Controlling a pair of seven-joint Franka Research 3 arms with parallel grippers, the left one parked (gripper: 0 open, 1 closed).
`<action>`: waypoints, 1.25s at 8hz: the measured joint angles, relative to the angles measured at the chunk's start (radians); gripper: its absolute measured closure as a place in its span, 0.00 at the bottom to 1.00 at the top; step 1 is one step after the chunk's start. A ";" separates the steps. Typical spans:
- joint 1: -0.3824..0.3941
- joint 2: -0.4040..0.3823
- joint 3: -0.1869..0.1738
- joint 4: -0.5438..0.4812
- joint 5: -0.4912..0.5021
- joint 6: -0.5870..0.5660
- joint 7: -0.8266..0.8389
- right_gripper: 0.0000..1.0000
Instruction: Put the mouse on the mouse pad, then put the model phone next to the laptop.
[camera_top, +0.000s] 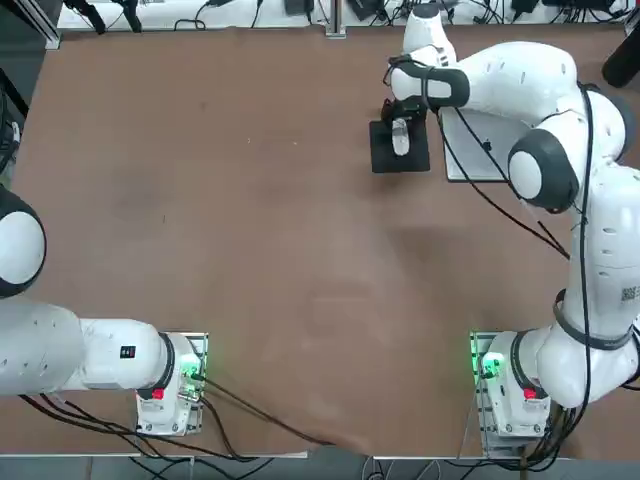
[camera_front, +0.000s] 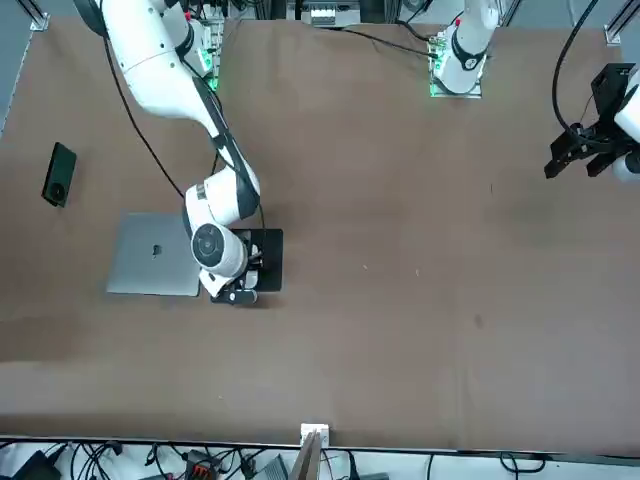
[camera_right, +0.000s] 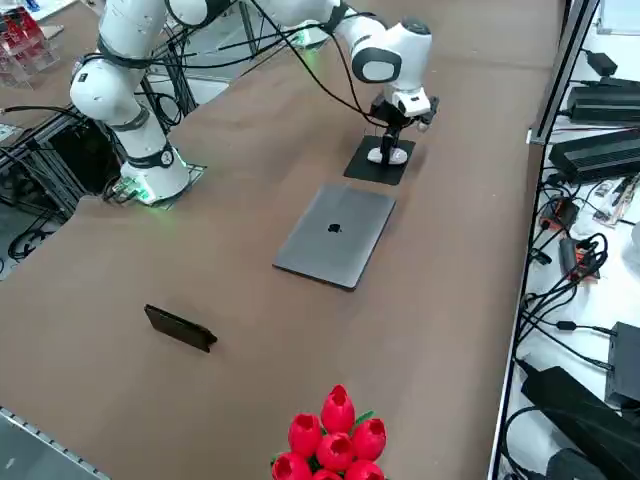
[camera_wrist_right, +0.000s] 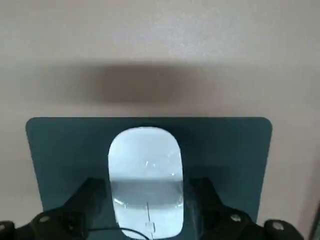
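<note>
The right gripper (camera_wrist_right: 147, 200) stands released astride the mouse (camera_wrist_right: 145, 180) on the mouse pad (camera_wrist_right: 60, 150) beside the laptop (camera_right: 335, 235), the model phone (camera_right: 180, 327) well apart on open table.

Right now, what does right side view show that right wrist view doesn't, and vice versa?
Only right side: the laptop, lid shut, beside the mouse pad; the model phone lying well apart from the laptop; red tulips at the table's near edge.
Only wrist: the fingers flank the mouse with a gap on each side.
Both: the mouse lies on the mouse pad, with the right gripper over it.
</note>
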 joint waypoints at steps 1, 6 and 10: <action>-0.002 -0.014 -0.001 0.009 0.000 -0.028 0.000 0.00; -0.175 -0.276 -0.018 0.036 0.014 -0.490 -0.004 0.00; -0.523 -0.297 -0.038 0.028 -0.056 -0.558 -0.228 0.00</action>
